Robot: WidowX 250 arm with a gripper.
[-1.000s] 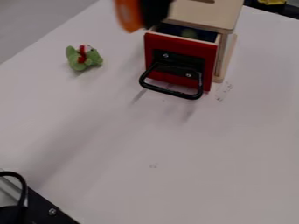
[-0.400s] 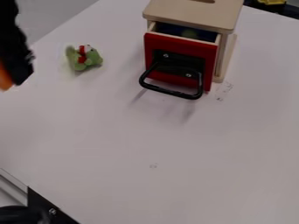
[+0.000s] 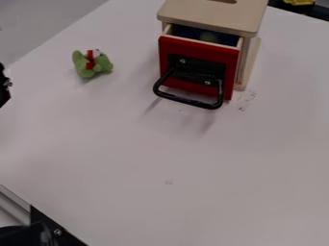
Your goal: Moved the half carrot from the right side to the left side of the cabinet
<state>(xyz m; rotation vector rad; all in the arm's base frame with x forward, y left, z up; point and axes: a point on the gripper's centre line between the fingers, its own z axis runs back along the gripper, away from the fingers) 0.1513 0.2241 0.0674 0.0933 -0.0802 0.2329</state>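
The black jaws [image 3: 3,89] have swung away to the left: earlier they blurred across the cabinet's far left corner, a blurred orange shape beside them, then crossed the desk past the toy, and now they reach just inside the left edge. The cabinet and the green toy have stayed put.

On the pale desk [image 3: 193,158], the wooden cabinet [image 3: 208,12] stands upright at the far side, right of centre. Its red-fronted drawer [image 3: 167,57] is pulled partly out towards the near side, with something round and green [image 3: 208,36] inside. The black handle [image 3: 186,101] juts out from that front — it stands in the way there. A black plate [image 3: 45,226] and a metal rail [image 3: 13,204] take up the near left corner. The green toy [image 3: 83,65], banded in red, sits left of the cabinet, apart from it.

Whether the jaws are open or closed, or grip the half carrot, I cannot tell.
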